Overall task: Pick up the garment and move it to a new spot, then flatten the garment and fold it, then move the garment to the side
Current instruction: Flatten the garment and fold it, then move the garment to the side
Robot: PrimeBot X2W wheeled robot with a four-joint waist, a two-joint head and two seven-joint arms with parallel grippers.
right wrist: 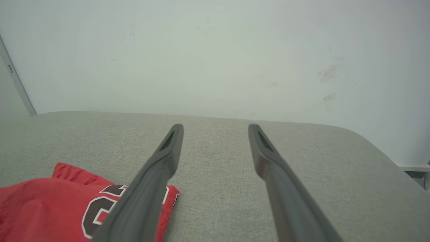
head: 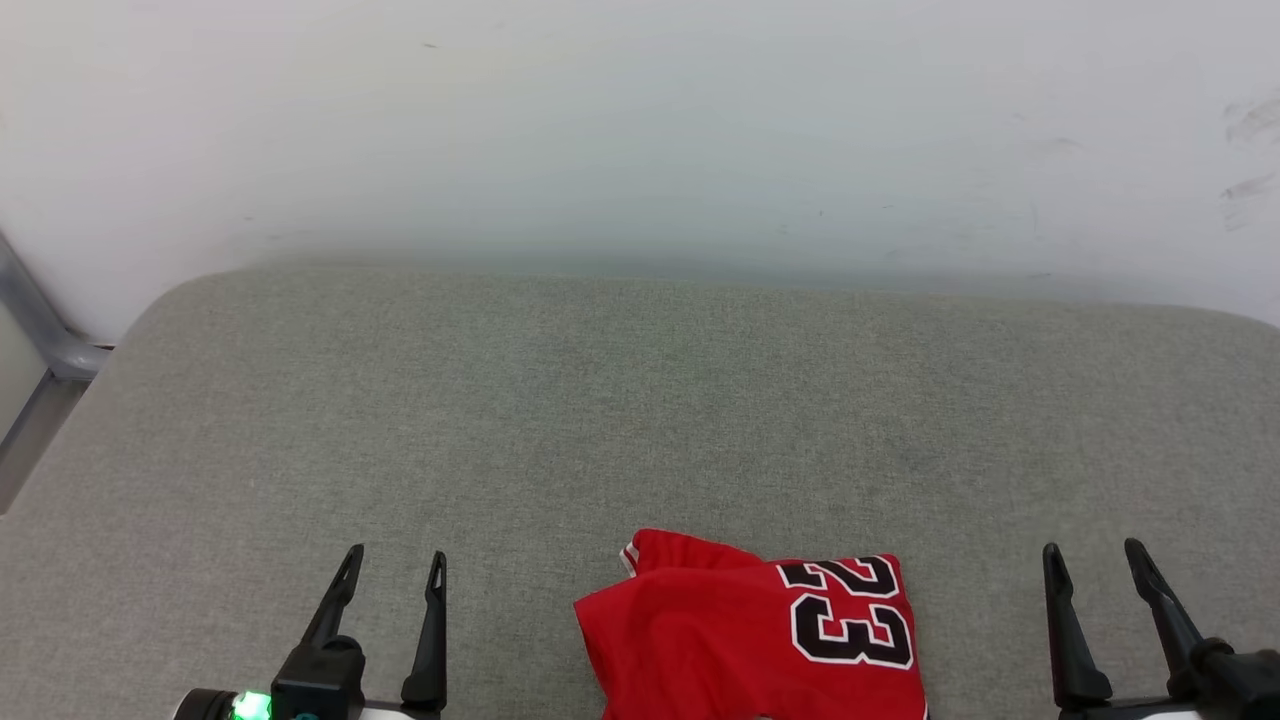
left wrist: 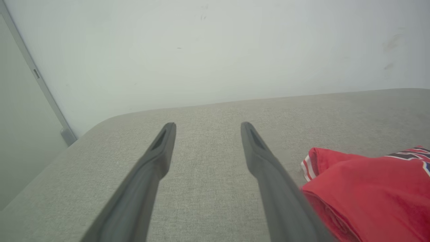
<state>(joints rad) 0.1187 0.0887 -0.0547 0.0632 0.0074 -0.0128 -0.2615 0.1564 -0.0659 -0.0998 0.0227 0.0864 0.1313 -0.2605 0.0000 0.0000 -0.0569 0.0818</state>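
Head view looks down on a grey fabric-covered surface (head: 640,400) that runs up to a pale wall (head: 640,120) on the far side. The garment (head: 740,640) lies at the near edge of that surface, roughly in the middle, bunched into a compact red bundle. Its black, white-edged "23" (head: 850,615) faces up on the right part of the bundle, and a bit of red-and-white striped trim (head: 630,555) shows at its far-left corner. The near end of the bundle runs out of the picture.

The left gripper (head: 396,553) sits at the near left, fingers pointing away towards the wall and spread apart with nothing between them. The right gripper (head: 1091,546) sits at the near right, likewise spread wide and empty. The garment lies between the two, well apart from both. A grey metal frame (head: 40,330) stands at the far left, beside the surface's rounded corner.

Left wrist view puts the garment just right of that gripper's right finger (left wrist: 268,168).
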